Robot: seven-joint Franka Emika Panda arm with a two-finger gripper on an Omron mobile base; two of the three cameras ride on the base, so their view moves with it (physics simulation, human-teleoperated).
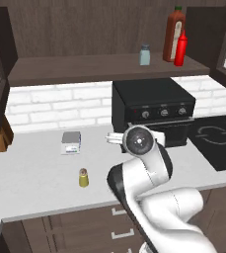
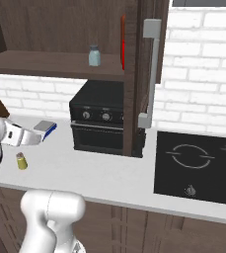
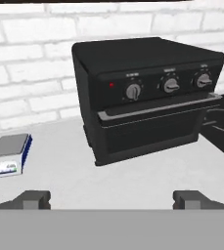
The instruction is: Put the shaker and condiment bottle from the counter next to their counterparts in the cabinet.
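- Looking along the hand, you see the two dark fingertips (image 3: 33, 199) set wide apart with nothing between them, so the gripper (image 3: 111, 200) is open and empty.
- Ahead of the fingers stands the black toaster oven (image 3: 147, 97) against the white brick wall; a small box (image 3: 8, 155) lies on the counter to its left.
- The shaker (image 1: 84, 178) stands upright on the white counter (image 1: 35, 183), near its front edge, left of the arm's elbow and well apart from the fingers, which point toward the oven rather than at it.
- From the right base view you find the shaker (image 2: 21, 160) just below the wrist (image 2: 20, 136).
- The condiment bottle (image 1: 181, 48) is on the cabinet (image 1: 99, 66) shelf, just in front of the tall red-brown sauce bottle (image 1: 173, 32).
- The pale blue-grey shaker (image 1: 144, 55) stands on the same shelf, left of both bottles.
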